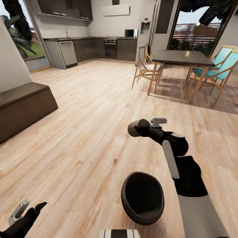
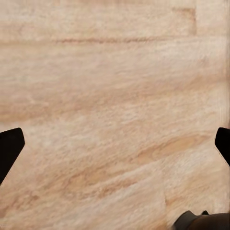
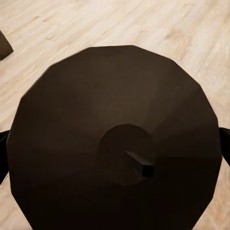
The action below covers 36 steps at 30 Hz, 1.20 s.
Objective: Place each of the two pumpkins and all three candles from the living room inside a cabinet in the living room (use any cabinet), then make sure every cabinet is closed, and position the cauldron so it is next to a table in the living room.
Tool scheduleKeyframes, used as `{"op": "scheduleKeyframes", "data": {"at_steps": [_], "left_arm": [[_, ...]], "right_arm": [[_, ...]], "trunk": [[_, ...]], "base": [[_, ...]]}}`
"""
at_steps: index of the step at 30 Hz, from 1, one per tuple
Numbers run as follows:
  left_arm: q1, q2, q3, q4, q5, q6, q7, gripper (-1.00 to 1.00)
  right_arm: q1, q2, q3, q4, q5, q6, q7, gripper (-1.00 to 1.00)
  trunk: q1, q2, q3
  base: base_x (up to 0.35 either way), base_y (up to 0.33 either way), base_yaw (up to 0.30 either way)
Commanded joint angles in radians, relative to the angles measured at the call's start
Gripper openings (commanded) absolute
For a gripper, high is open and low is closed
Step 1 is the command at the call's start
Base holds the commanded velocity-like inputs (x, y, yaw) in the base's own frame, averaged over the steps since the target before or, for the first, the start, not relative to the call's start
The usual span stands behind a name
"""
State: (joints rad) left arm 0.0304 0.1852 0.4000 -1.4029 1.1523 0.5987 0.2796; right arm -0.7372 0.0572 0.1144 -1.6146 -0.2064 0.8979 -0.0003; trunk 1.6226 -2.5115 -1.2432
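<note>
At the far left of the head view stood the long, low, dark-brown wooden cabinet [image 1: 23, 107], its front shut, against a pale wall. The black left gripper [image 1: 28, 210] hung low over the light wood-plank floor [image 1: 86, 132]; in the left wrist view its dark fingertips [image 2: 9, 151] sat wide apart with only floor between them, so it was released and empty. Right of centre, close to the robot's trunk, the dark, round, hollow cauldron [image 1: 142, 198] was tilted, its opening facing the camera. The right wrist view showed the cauldron's dark rounded underside [image 3: 115, 143] up close; whether the right gripper clasped it could not be told. Farther right stood a dark-topped dining table [image 1: 182, 58] with wooden chairs.
</note>
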Motion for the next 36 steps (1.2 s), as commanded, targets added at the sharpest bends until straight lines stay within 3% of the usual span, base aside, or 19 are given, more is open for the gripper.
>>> {"op": "scheduleKeyframes", "data": {"at_steps": [1, 23, 33, 36], "left_arm": [[0.000, 0.000, 0.000, -0.002, 0.010, 0.002, 0.009, 1.00], [-0.001, 0.000, 0.001, 0.011, 0.010, 0.000, 0.010, 1.00], [-0.001, 0.000, 0.002, 0.012, 0.006, -0.006, 0.008, 1.00], [-0.001, -0.001, 0.002, 0.016, -0.016, -0.025, 0.009, 1.00]], "right_arm": [[-0.001, 0.001, 0.000, -0.001, -0.005, 0.004, -0.001, -1.00], [-0.001, 0.001, 0.001, -0.001, -0.005, 0.000, -0.001, -1.00], [-0.001, 0.001, 0.001, -0.001, -0.007, -0.001, 0.001, -1.00], [0.001, 0.001, 0.010, -0.001, -0.009, -0.003, 0.003, -1.00]], "trunk": [[0.000, 0.000, 0.005], [-0.010, 0.005, 0.117], [-0.010, 0.005, 0.123], [-0.010, 0.005, 0.123]], "base": [[0.000, 0.000, 0.188], [0.000, 0.000, 0.185], [0.000, 0.000, 0.110], [0.000, 0.000, 0.007]]}}
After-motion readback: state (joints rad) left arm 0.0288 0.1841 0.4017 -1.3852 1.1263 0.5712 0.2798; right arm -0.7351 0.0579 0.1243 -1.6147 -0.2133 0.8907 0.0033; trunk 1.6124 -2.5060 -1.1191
